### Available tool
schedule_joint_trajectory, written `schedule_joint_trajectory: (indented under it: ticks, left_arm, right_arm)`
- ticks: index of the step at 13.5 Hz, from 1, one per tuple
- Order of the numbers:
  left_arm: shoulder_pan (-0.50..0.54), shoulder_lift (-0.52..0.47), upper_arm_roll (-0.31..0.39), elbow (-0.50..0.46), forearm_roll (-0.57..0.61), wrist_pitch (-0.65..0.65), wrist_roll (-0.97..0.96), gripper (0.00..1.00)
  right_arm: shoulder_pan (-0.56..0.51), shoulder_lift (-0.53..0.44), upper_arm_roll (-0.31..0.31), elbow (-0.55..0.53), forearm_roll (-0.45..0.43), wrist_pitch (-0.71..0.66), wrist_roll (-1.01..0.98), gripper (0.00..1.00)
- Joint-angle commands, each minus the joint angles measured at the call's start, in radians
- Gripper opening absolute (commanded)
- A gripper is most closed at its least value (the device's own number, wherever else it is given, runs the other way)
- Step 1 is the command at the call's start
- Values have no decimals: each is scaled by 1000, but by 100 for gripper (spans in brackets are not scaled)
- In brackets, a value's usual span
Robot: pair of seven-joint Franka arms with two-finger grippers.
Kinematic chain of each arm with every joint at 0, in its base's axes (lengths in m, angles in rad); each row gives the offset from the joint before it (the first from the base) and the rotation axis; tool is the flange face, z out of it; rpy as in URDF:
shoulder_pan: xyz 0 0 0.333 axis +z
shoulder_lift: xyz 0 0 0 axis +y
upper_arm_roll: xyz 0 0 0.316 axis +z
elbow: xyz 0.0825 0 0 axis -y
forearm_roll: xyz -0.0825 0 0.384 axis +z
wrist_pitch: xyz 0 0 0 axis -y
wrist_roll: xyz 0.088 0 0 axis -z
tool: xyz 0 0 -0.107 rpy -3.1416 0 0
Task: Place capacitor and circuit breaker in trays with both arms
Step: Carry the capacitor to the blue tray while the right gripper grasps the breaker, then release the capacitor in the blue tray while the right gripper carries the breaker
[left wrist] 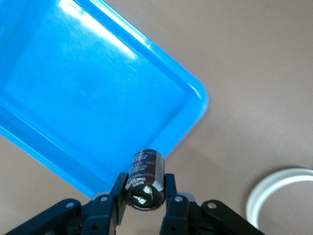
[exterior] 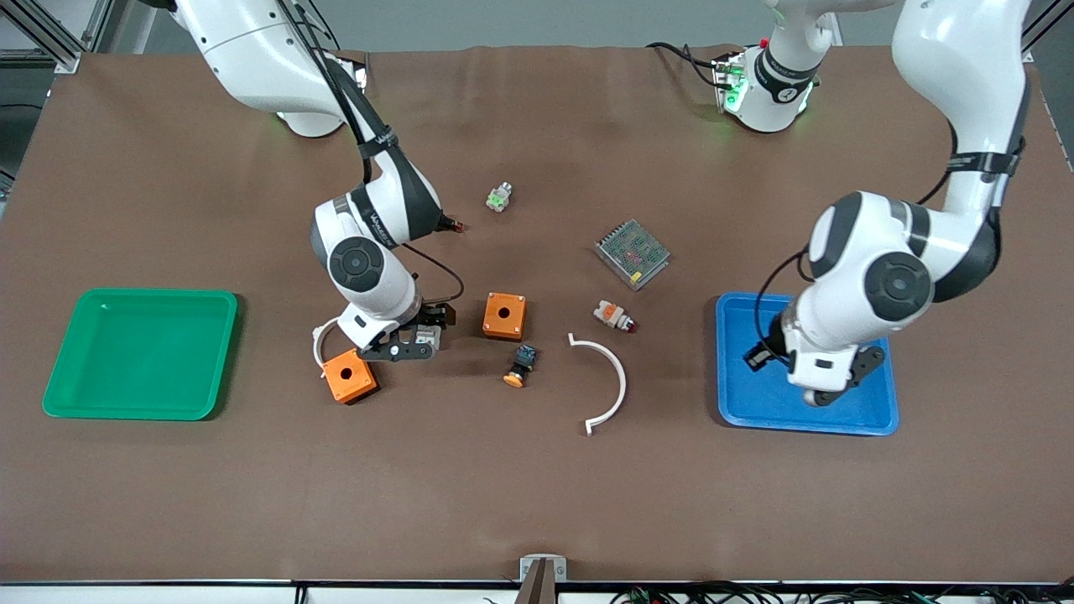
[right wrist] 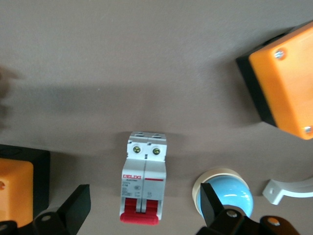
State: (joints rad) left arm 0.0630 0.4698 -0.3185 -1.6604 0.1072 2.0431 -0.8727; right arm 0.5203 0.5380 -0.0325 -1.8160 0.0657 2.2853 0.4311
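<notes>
Left tool point(left wrist: 145, 201), clamped on the small black cylindrical capacitor point(left wrist: 145, 179), hangs over the blue plastic tray's point(exterior: 738, 403) corner. Right tool point(right wrist: 146, 215), fingers spread, straddles the light-grey, red-levered circuit breaker point(right wrist: 143, 183) on the brown counter point(exterior: 537, 503), between two orange boxes point(exterior: 504, 315).

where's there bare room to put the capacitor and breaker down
The blue tray under the left gripper and its capacitor is bare; the green tray is bare too. Crowded around the right gripper: circuit breaker flanked by two orange boxes.
</notes>
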Motion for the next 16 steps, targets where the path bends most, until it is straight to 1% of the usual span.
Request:
schedule_joint_trajectory:
  ticks: [1,3,4,6,8,9,10,12,14,15,16]
  left_arm:
    - [78,39,-11,1,14,20,90,0]
    - [113,70,-5,1,17,45,145,0]
    - [142,91,-7,2,17,52,179,0]
    - [178,136,-5,1,17,77,237,0]
    - [207,171,-5,2,17,94,276,1]
    - [210,190,-5,4,17,101,287,1]
    - [212,202,-5,2,17,110,288,1]
    - [210,211,-4,1,17,114,288,7]
    - [209,214,-4,1,17,114,288,15]
    - [209,214,-4,-1,17,112,288,17]
    - [209,214,-2,-2,17,112,288,21]
  right_arm:
    - [17,26,-7,7,17,11,14,99]
    - [15,31,-7,9,17,11,12,98]
    - [7,31,-7,7,17,8,11,92]
    - [1,31,-7,7,17,5,5,72]
    - [3,31,-7,7,17,3,8,54]
    - [6,31,-7,7,17,5,14,47]
    - [10,31,-7,7,17,6,14,42]
    - [12,31,-7,7,19,6,15,32]
    - [12,27,-7,9,19,2,15,25]
    - [11,17,-7,9,19,-3,15,25]
    - [6,2,-7,9,19,-16,15,25]
